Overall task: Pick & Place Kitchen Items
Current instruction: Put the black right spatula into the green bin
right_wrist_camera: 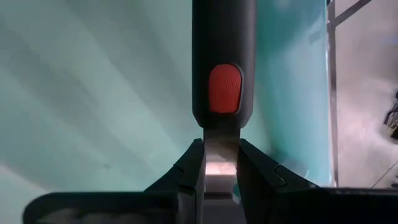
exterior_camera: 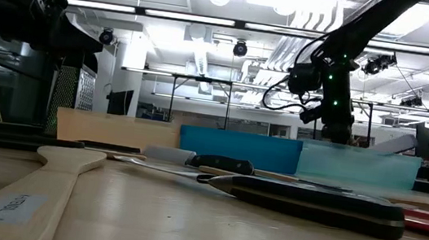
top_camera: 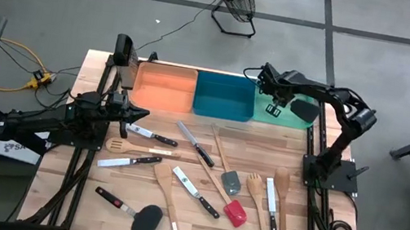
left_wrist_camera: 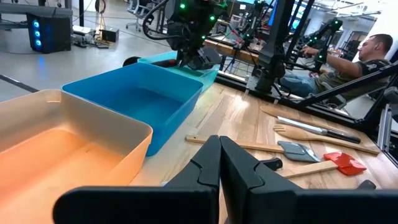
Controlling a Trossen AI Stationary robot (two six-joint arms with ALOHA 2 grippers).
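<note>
Item: black-handled utensil (right_wrist_camera: 216,74), dark grip with a red thumb pad, steel shank. Location: pinched by the right gripper (right_wrist_camera: 216,163) over the green bin (top_camera: 303,119), dark head out to one side.

Right gripper: clamped on the bare shank only. Risk to you: a narrow hold on smooth metal; the utensil may swivel or slip early. Releasing high may bounce the dark head (top_camera: 303,110) off the bin wall or onto the table (top_camera: 267,141).

Left gripper (left_wrist_camera: 219,163): fingers together, empty, near the orange bin (top_camera: 164,85).

Remaining stock: knives, wooden spoons and turners, e.g. red-headed turner (top_camera: 235,213), loose on the table.
</note>
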